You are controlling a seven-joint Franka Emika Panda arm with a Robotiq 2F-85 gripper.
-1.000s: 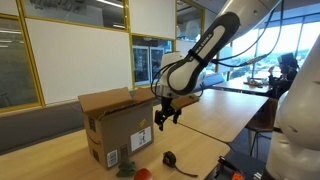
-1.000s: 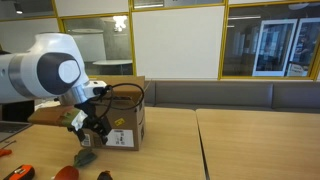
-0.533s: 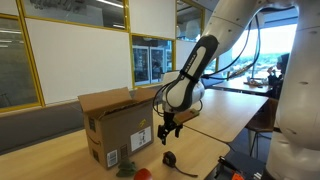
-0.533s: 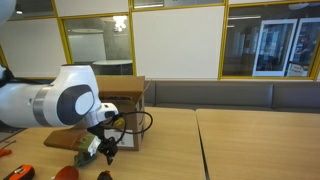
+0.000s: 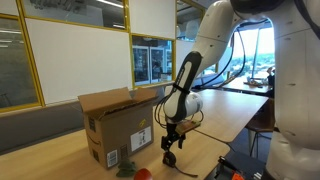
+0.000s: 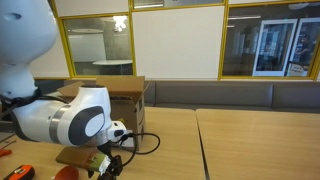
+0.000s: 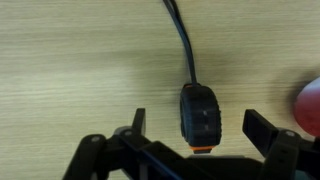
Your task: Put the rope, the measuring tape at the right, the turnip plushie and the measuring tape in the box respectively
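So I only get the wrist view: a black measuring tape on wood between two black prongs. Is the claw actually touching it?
Observer: Not yet, it seems. In an exterior view the open gripper hangs just above the measuring tape on the table.
Operator: And where would the tape go?
Observer: A cardboard box stands on the table beside the gripper, with its top open.
Operator: What's the red blur at my edge?
Observer: A round red thing on the table in front of the box, with green beside it. It may be the turnip plushie.
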